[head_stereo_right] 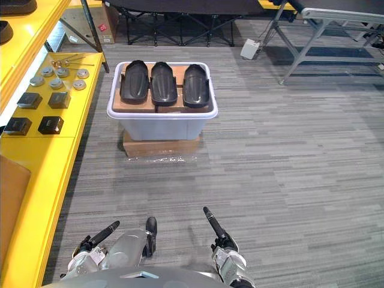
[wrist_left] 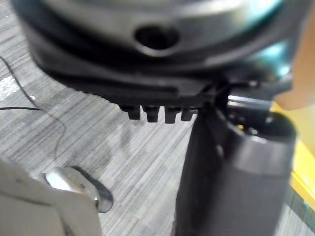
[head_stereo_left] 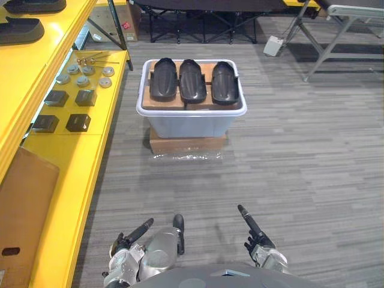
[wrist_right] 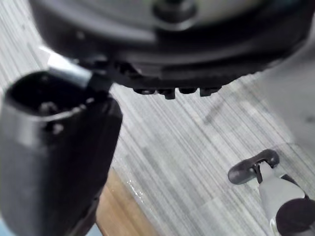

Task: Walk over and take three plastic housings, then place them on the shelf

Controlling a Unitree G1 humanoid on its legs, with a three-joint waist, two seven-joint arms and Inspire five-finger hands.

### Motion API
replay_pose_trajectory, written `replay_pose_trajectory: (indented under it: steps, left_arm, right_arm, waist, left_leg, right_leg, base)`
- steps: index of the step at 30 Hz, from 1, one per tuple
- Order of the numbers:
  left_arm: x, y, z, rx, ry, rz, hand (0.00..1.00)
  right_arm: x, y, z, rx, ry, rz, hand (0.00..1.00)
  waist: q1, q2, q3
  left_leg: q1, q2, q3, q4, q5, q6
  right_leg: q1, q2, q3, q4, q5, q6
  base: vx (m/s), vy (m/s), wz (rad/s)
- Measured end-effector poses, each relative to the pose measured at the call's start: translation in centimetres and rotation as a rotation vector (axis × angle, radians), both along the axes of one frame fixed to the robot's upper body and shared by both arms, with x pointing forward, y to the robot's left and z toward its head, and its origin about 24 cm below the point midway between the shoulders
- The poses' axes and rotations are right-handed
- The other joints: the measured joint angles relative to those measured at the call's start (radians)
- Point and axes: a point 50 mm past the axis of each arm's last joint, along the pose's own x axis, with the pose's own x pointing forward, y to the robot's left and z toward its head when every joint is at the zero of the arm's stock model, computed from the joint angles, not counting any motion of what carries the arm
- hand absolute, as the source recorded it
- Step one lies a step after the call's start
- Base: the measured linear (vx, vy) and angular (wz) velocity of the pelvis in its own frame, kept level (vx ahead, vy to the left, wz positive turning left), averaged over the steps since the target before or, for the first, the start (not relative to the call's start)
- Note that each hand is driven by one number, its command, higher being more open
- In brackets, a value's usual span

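3 plastic housings [head_stereo_left: 192, 81] lie side by side in the bin [head_stereo_left: 191, 123], well ahead; left hand [head_stereo_left: 139, 230] and right hand [head_stereo_left: 252, 225] hang low, fingers straight, empty. Drifting left on the walk could clip the yellow shelf [head_stereo_left: 72, 174].

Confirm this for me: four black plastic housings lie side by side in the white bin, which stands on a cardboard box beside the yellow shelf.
Not four: the left eye view shows three housings side by side in the white bin. The rest holds: it stands on the cardboard box beside the yellow shelf.
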Motion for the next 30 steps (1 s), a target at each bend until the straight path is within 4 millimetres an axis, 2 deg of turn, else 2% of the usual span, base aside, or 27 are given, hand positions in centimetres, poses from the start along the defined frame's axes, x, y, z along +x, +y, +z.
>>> replay_pose_trajectory:
  steps: [1,2,4,5,6,7,8,9,10,11,12,13,14,16,17,18,20,21,22,23,24,25,26,27,30]
  left_arm:
    - [-0.1,0.0,-0.1,0.002,0.007,0.0,1.0]
    - [-0.6,-0.1,-0.2,0.005,0.019,0.001,1.0]
    - [-0.4,-0.2,-0.2,0.019,0.013,-0.016,1.0]
    - [-0.1,-0.4,-0.2,0.017,-0.001,-0.021,1.0]
    - [0.6,-0.6,0.0,0.004,-0.027,-0.032,1.0]
    - [1.2,-0.9,0.1,-0.006,-0.05,-0.039,1.0]
    - [1.4,-1.0,0.2,-0.011,-0.058,-0.038,1.0]
    - [1.5,-1.0,0.2,-0.013,-0.062,-0.035,1.0]
    - [1.4,-1.0,0.2,-0.013,-0.062,-0.03,1.0]
    - [1.1,-0.9,0.2,-0.018,-0.064,-0.011,1.0]
    - [0.4,-0.6,0.1,-0.023,-0.064,0.031,1.0]
    - [0.3,-1.4,-0.1,-0.049,-0.06,0.049,1.0]
    - [0.3,-2.5,-0.2,-0.083,-0.061,0.077,1.0]
    - [0.0,-3.5,-0.5,-0.126,-0.035,0.076,1.0]
    - [-0.1,-3.4,-0.6,-0.133,-0.023,0.081,1.0]
    - [-0.3,-2.8,-0.6,-0.118,-0.021,0.102,1.0]
    - [-0.5,-2.3,-0.6,-0.104,-0.018,0.121,1.0]
    - [-0.8,-2.2,-0.7,-0.101,-0.008,0.123,1.0]
    - [-1.0,-2.1,-0.7,-0.099,-0.005,0.124,1.0]
    - [-1.0,-2.0,-0.7,-0.097,-0.001,0.124,1.0]
    - [-1.4,-2.0,-0.8,-0.097,0.014,0.132,1.0]
    - [-1.9,-2.0,-1.0,-0.098,0.035,0.147,1.0]
    - [-2.4,-2.0,-1.1,-0.102,0.052,0.157,1.0]
    - [-2.7,-1.2,-1.1,-0.079,0.066,0.167,1.0]
    - [-3.1,0.0,-1.0,-0.055,0.094,0.196,1.0]
  right_arm:
    - [0.0,-0.1,0.0,-0.007,-0.006,0.001,1.0]
    - [-0.1,-0.4,0.1,-0.027,-0.006,0.023,1.0]
    - [0.0,-0.7,0.2,-0.067,-0.018,0.065,1.0]
    - [-0.3,-0.8,0.2,-0.073,-0.013,0.067,1.0]
    - [-0.7,-0.9,0.1,-0.076,-0.006,0.055,1.0]
    - [-0.9,-1.3,0.1,-0.073,-0.004,0.027,1.0]
    - [-0.9,-1.4,0.1,-0.075,-0.006,0.017,1.0]
    - [-0.9,-1.4,0.1,-0.072,-0.01,0.002,1.0]
    - [-1.0,-1.3,0.1,-0.071,-0.012,-0.003,1.0]
    - [-1.1,-1.1,0.0,-0.068,-0.011,0.0,1.0]
    - [-1.7,-0.6,-0.2,-0.047,-0.002,0.0,1.0]
    - [-1.3,-1.2,0.0,-0.057,-0.015,0.004,1.0]
    - [-1.1,-1.9,0.2,-0.084,-0.024,0.018,1.0]
    - [-0.7,-2.3,0.5,-0.115,-0.042,0.057,1.0]
    - [-0.6,-2.2,0.5,-0.11,-0.053,0.074,1.0]
    - [-1.1,-1.8,0.3,-0.1,-0.036,0.095,1.0]
    - [-1.8,-1.9,0.1,-0.098,-0.012,0.101,1.0]
    - [-2.3,-2.2,0.1,-0.101,-0.003,0.103,1.0]
    - [-2.3,-2.3,0.1,-0.098,-0.005,0.109,1.0]
    - [-2.4,-2.3,0.1,-0.1,-0.005,0.123,1.0]
    - [-2.3,-2.3,0.2,-0.109,-0.006,0.147,1.0]
    - [-2.3,-2.4,0.2,-0.113,-0.008,0.151,1.0]
    - [-2.3,-2.3,0.2,-0.112,-0.004,0.151,1.0]
    - [-2.8,-1.8,0.0,-0.092,0.002,0.151,1.0]
    - [-3.9,-1.1,-0.4,-0.063,0.019,0.193,1.0]
  waist:
    - [-0.003,0.0,0.005]
    - [-0.014,0.014,0.009]
    - [-0.025,0.017,0.006]
    - [-0.028,0.02,0.006]
    - [-0.028,0.028,0.004]
    - [-0.032,0.036,0.001]
    - [-0.034,0.041,-0.002]
    - [-0.038,0.043,-0.004]
    - [-0.04,0.042,-0.005]
    - [-0.039,0.033,-0.014]
    - [-0.042,0.007,-0.042]
    - [-0.039,0.051,-0.045]
    - [-0.04,0.088,-0.066]
    - [-0.04,0.12,-0.074]
    - [-0.045,0.119,-0.072]
    - [-0.038,0.1,-0.06]
    - [-0.029,0.096,-0.056]
    - [-0.026,0.098,-0.058]
    - [-0.026,0.098,-0.058]
    - [-0.027,0.098,-0.059]
    - [-0.025,0.101,-0.06]
    - [-0.03,0.108,-0.064]
    - [-0.029,0.103,-0.068]
    - [-0.034,0.064,-0.078]
    - [-0.038,0.016,-0.092]
  left_leg:
    - [0.039,-0.005,-0.005,-0.01,-0.013,0.002]
    - [0.114,-0.007,-0.018,-0.039,-0.036,0.006]
    - [0.195,-0.003,-0.044,-0.08,-0.059,0.006]
    - [0.215,0.008,-0.06,-0.082,-0.074,0.004]
    - [0.227,0.023,-0.089,-0.076,-0.091,0.003]
    - [0.229,0.04,-0.117,-0.065,-0.113,-0.011]
    - [0.23,0.05,-0.132,-0.057,-0.127,-0.02]
    - [0.247,0.067,-0.155,-0.053,-0.151,-0.043]
    - [0.261,0.074,-0.162,-0.053,-0.162,-0.063]
    - [0.295,0.085,-0.169,-0.063,-0.186,-0.1]
    - [0.324,0.085,-0.18,-0.066,-0.216,-0.14]
    - [0.334,0.121,-0.184,-0.062,-0.225,-0.143]
    - [0.328,0.152,-0.179,-0.047,-0.215,-0.155]
    - [0.323,0.181,-0.17,-0.009,-0.195,-0.174]
    - [0.28,0.189,-0.162,0.115,-0.172,-0.202]
    - [0.213,0.202,-0.144,0.282,-0.176,-0.234]
    - [0.158,0.227,-0.077,0.363,-0.228,-0.229]
    - [0.106,0.261,-0.012,0.329,-0.238,-0.214]
    - [0.073,0.277,0.007,0.271,-0.23,-0.201]
    - [0.051,0.284,0.008,0.195,-0.202,-0.188]
    - [0.042,0.285,0.008,0.09,-0.107,-0.179]
    - [0.038,0.285,0.003,0.031,-0.007,-0.189]
    - [0.047,0.275,0.008,0.022,-0.014,-0.187]
    - [0.067,0.243,0.021,-0.035,0.001,-0.174]
    - [0.084,0.176,0.024,-0.116,0.028,-0.152]
  right_leg:
    - [-0.027,-0.007,-0.014,0.079,-0.008,-0.015]
    - [-0.081,-0.024,-0.08,0.166,-0.04,-0.069]
    - [-0.156,-0.04,-0.176,0.134,-0.089,-0.119]
    - [-0.191,-0.037,-0.203,0.054,-0.098,-0.125]
    - [-0.226,-0.021,-0.205,-0.124,-0.091,-0.114]
    - [-0.252,0.0,-0.179,-0.314,-0.063,-0.09]
    - [-0.262,0.017,-0.157,-0.402,-0.042,-0.081]
    - [-0.271,0.035,-0.129,-0.526,0.011,-0.077]
    - [-0.271,0.039,-0.124,-0.563,0.043,-0.078]
    - [-0.267,0.054,-0.127,-0.611,0.14,-0.096]
    - [-0.262,0.058,-0.122,-0.618,0.298,-0.134]
    - [-0.261,0.09,-0.148,-0.586,0.283,-0.148]
    - [-0.26,0.112,-0.173,-0.574,0.241,-0.175]
    - [-0.237,0.14,-0.183,-0.577,0.207,-0.189]
    - [-0.192,0.153,-0.185,-0.615,0.195,-0.196]
    - [-0.124,0.156,-0.187,-0.674,0.191,-0.202]
    - [-0.041,0.155,-0.197,-0.729,0.19,-0.204]
    - [0.009,0.154,-0.217,-0.774,0.182,-0.196]
    - [0.023,0.154,-0.223,-0.785,0.176,-0.192]
    - [0.029,0.154,-0.226,-0.791,0.172,-0.176]
    - [0.03,0.155,-0.218,-0.791,0.164,-0.161]
    - [0.029,0.158,-0.212,-0.792,0.159,-0.146]
    - [0.032,0.147,-0.204,-0.793,0.161,-0.138]
    - [0.03,0.116,-0.207,-0.803,0.166,-0.122]
    - [0.036,0.062,-0.231,-0.823,0.171,-0.09]
  base:
    - [0.53,0.167,0.08]
    - [0.35,0.09,0.13]
    - [0.35,0.044,0.36]
    - [0.38,-0.029,0.69]
    - [0.42,-0.085,0.8]
    - [0.44,-0.114,0.72]
    - [0.59,-0.207,0.66]
    - [0.51,-0.22,0.49]
    - [0.65,-0.316,0.52]
    - [0.6,-0.336,0.49]
    - [0.75,-0.415,0.37]
    - [0.62,-0.331,0.25]
    - [0.56,-0.3,0.03]
    - [0.43,-0.247,0.03]
    - [0.45,-0.287,0.09]
    - [0.36,-0.231,0.13]
    - [0.23,-0.136,0.16]
    - [0.22,-0.104,0.2]
    - [0.18,-0.036,0.14]
    - [0.15,0.041,-0.11]
    - [0.15,0.092,-0.19]
    - [0.14,0.123,-0.22]
    - [0.2,0.18,-0.07]
    - [0.23,0.201,0.05]
    - [0.2,0.131,0.18]
